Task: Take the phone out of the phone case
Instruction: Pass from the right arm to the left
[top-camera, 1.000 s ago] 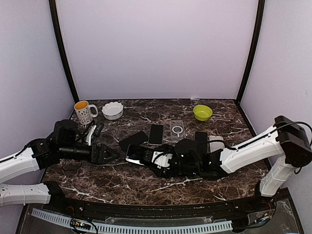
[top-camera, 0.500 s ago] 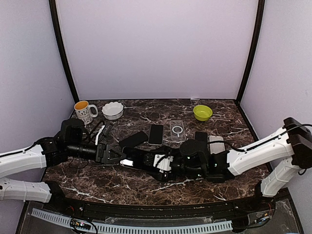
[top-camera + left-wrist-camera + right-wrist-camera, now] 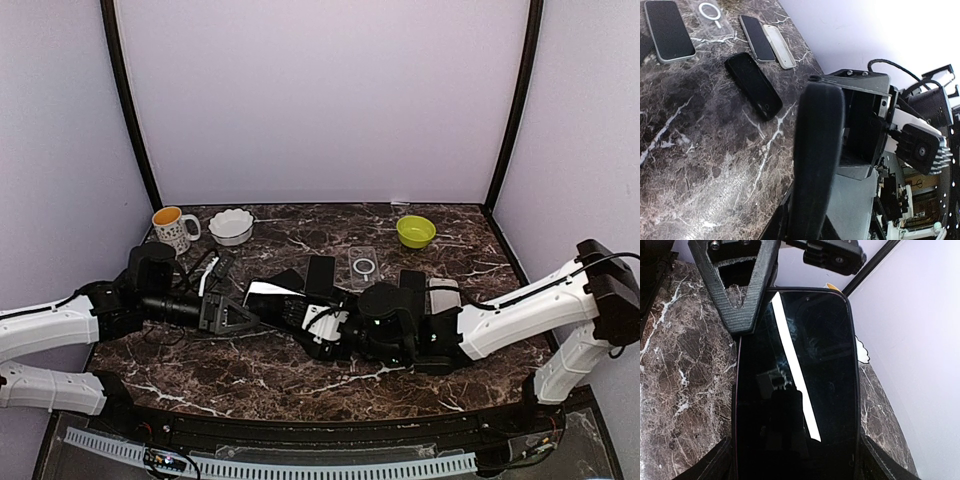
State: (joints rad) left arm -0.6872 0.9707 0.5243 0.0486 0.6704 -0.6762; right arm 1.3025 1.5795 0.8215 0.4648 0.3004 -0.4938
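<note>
The left gripper point(image 3: 236, 317) has come in from the left, where a second ago it stood clear with its fingers spread wide; now those fingers point(image 3: 740, 295) have drawn almost together on the far end of the phone point(image 3: 795, 390), and the right wrist view shows one of them lapping over its upper left corner; whether it bites the rim of the phone case point(image 3: 735, 405) or the phone's own glass, I cannot tell. The right gripper point(image 3: 795, 462) has not altered its hold; its fingers point(image 3: 715, 462) stand wide apart, clamping the cased phone by its two long sides, screen towards the wrist camera. The phone hangs above the counter point(image 3: 250, 375), bridged between the two arms near the middle, and its left end sits higher and further back than it did, catching a bright strip of light. So the task has passed from approach to a two-handed hold; the phone is not yet out of its case, and the next move probably calls for peeling the rim back at that corner while the right side stays firm; a weak nip there could slip off. A clear case point(image 3: 364, 266) lies untouched behind.
</note>
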